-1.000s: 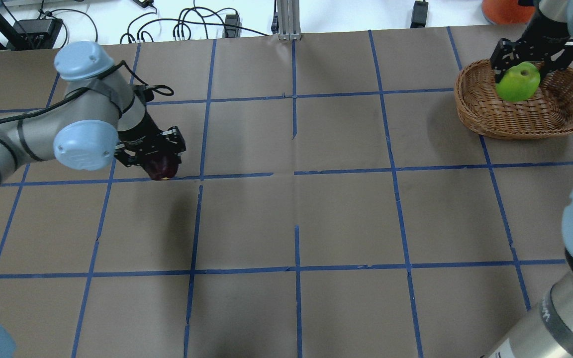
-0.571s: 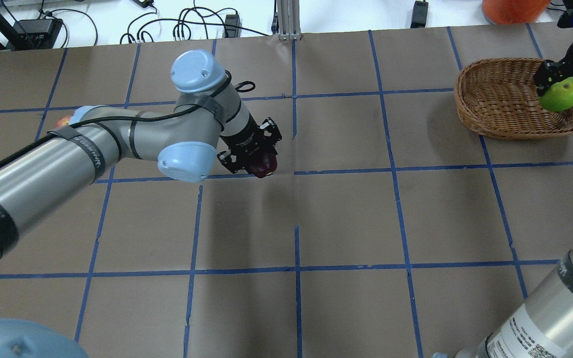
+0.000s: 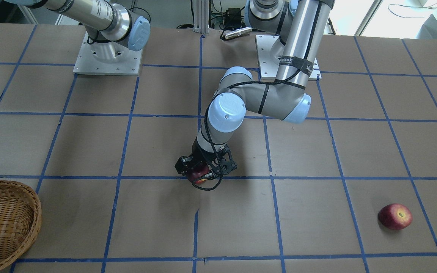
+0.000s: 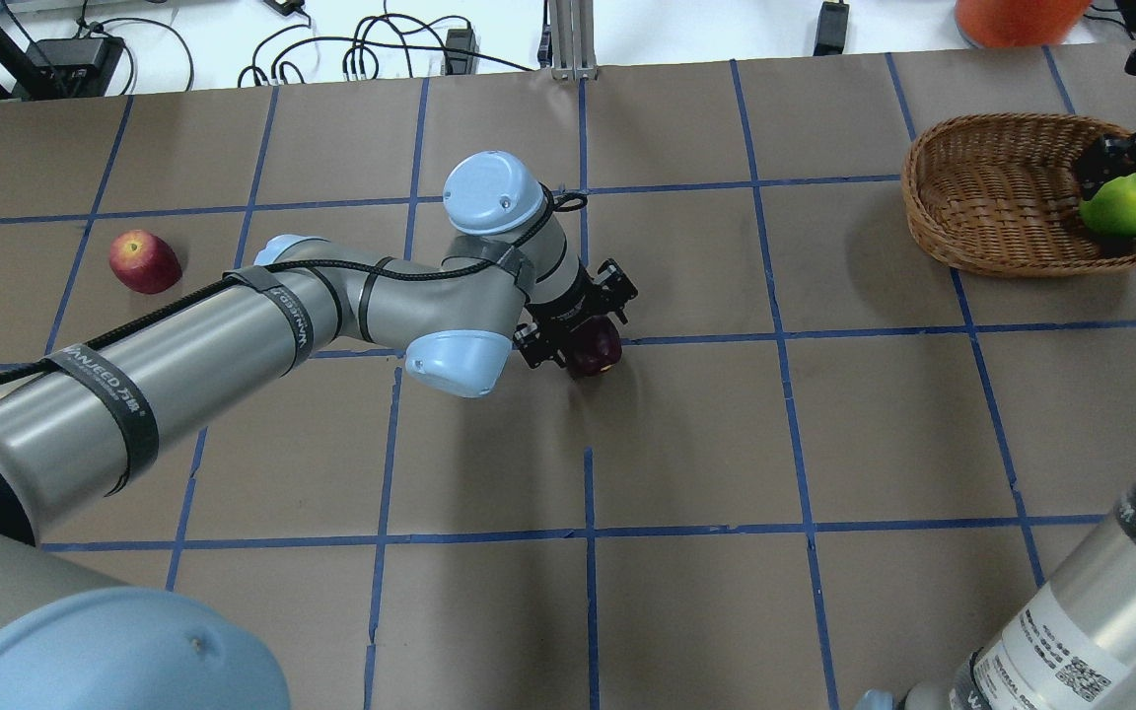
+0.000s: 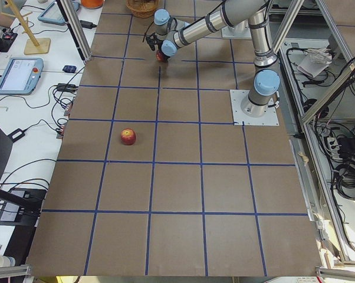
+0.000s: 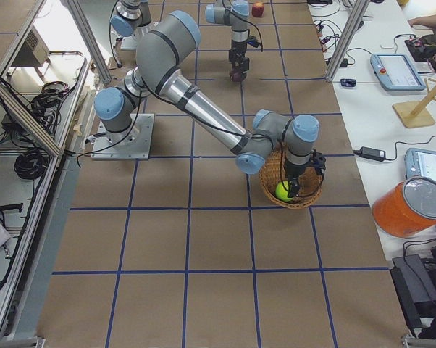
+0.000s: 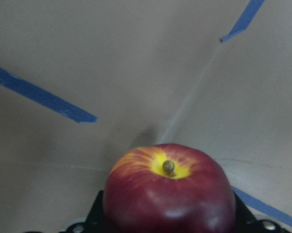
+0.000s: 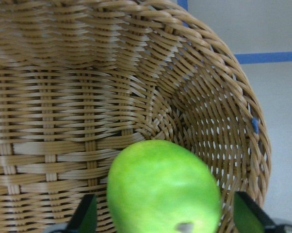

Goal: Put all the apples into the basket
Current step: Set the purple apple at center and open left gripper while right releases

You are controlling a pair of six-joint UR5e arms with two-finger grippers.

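Observation:
My left gripper is opening around the dark maroon apple just above the table's middle; the apple fills the left wrist view and shows in the front view. My right gripper is open around the lime green apple low inside the right end of the wicker basket; the right wrist view shows the green apple against the basket wall. The lighter red apple lies alone on the table at far left in the top view, at right in the front view.
Brown paper with a blue tape grid covers the table. An orange container stands behind the basket at the back edge. Cables and power bricks lie beyond the back edge. The arm bases are bolted at the robot's side.
My left arm has carried the maroon apple rightward from the left side to the table's middle, uncovering the lighter red apple. My right gripper has moved the green apple to the basket's right end and lower.

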